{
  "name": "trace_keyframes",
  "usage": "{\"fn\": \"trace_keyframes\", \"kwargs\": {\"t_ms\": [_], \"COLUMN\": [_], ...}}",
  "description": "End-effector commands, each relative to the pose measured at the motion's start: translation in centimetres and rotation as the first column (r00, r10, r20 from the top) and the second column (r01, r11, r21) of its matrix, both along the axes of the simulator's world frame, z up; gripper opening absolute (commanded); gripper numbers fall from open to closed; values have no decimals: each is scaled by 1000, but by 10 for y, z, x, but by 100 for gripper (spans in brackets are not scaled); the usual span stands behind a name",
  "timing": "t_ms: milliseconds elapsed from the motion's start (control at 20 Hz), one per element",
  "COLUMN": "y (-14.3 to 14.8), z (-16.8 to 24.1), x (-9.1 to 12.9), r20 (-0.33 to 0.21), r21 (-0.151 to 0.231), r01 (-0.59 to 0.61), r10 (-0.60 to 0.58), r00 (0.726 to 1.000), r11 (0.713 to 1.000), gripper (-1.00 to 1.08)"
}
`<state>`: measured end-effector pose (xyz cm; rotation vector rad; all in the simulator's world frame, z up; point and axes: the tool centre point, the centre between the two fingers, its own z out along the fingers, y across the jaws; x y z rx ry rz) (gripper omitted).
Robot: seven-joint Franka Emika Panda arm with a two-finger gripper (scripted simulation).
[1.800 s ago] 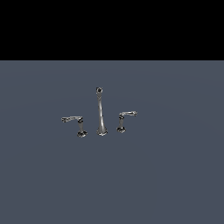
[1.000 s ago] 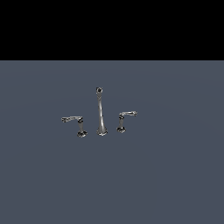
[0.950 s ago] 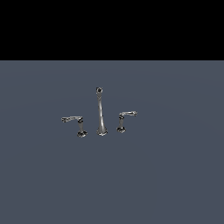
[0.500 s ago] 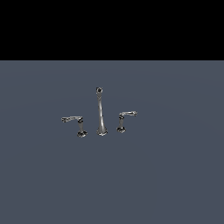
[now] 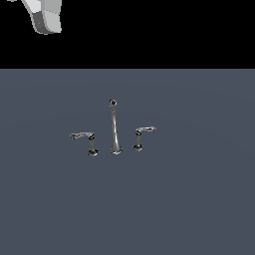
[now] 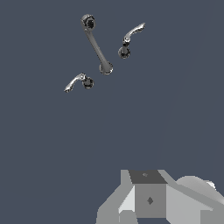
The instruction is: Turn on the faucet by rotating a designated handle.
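Nearest us in the wrist view sits the tool (image 6: 151, 201); we cannot tell whether it is open or closed. The handle (image 5: 82, 135) lies well ahead and below on the grey surface (image 5: 199, 199), its lever roughly level, on the exterior view's left of the faucet (image 5: 114, 127). No readable writing anywhere.

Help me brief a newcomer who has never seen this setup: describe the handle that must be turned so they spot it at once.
On the flat grey surface stands a small chrome faucet with a tall slender spout in the middle. The handle is the lever on the exterior view's left of that spout. Its lever is slightly wavy, like that of the matching handle on the other side.
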<state>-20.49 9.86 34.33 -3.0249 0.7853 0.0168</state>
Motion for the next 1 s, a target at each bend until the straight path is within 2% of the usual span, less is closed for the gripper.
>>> {"fn": "trace_keyframes", "kwargs": {"t_ms": [0,400,950], "y": [10,37,62], "z": [-15,-61,-114], "x": [9,40,83], "r20": [0,-1,-2], "r21": [1,1,2], "r01": [52,205,382], "r10": [-52,-205,-382], "r00": [999,979,924], "r11": [999,979,924], "gripper": [-100,-100,-100]}}
